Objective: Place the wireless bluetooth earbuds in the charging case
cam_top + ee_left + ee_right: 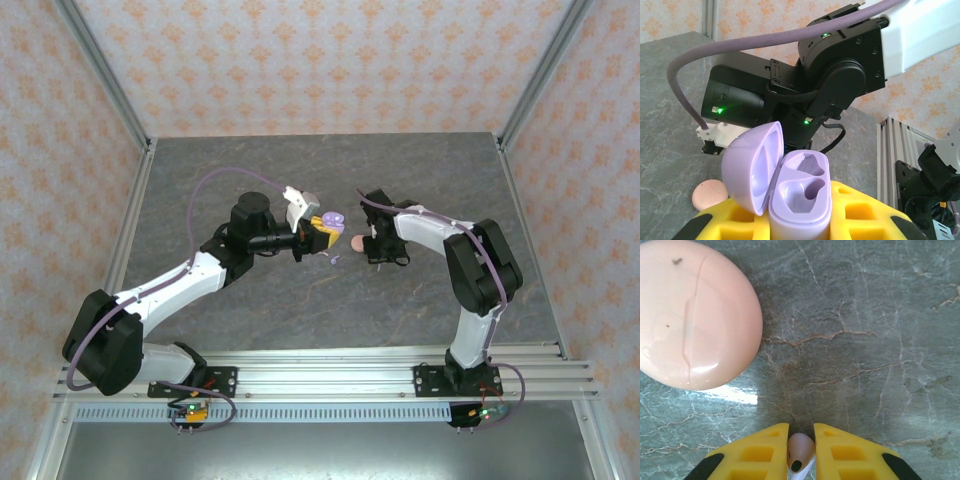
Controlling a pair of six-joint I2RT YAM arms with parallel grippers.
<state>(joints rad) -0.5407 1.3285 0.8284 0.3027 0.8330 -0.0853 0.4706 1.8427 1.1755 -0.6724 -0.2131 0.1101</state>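
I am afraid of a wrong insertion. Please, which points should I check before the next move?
1. Right gripper shut on purple earbud: ok.
2. Left gripper shut on purple case: ok.
3. Purple case open, both hollows empty: ok.
4. Pink case open: no, it is shut.
5. Earbud colour matches the open case: ok.
6. Earbud turned correctly for a hollow: cannot tell.

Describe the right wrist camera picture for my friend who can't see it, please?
The right gripper pinches a tiny pale purple earbud between its yellow fingers, at the bottom middle. A round pink case rests on the grey marbled table at upper left, apart from the gripper.
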